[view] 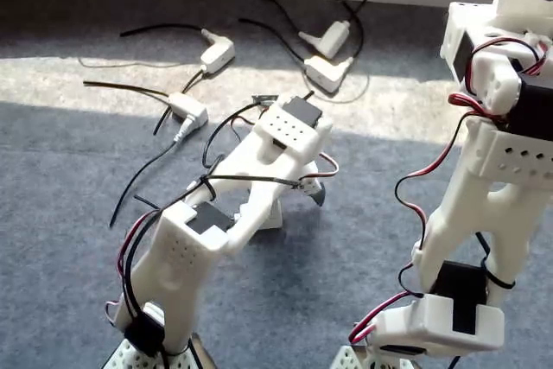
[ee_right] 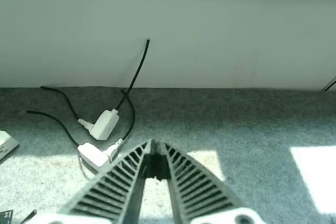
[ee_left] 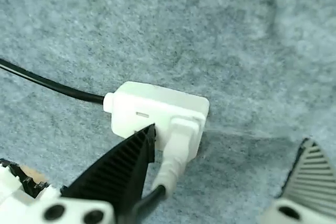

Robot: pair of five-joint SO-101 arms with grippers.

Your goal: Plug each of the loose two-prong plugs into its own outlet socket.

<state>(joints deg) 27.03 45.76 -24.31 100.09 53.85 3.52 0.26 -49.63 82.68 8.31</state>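
No text, label, number or sign can be read anywhere. The white outlet socket (ee_left: 157, 109) at the middle of the left wrist view carries one small grey mark (too faint to make out).

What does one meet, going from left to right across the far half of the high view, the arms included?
Nearer white socket → farther white socket → left arm → two more white sockets → right arm.
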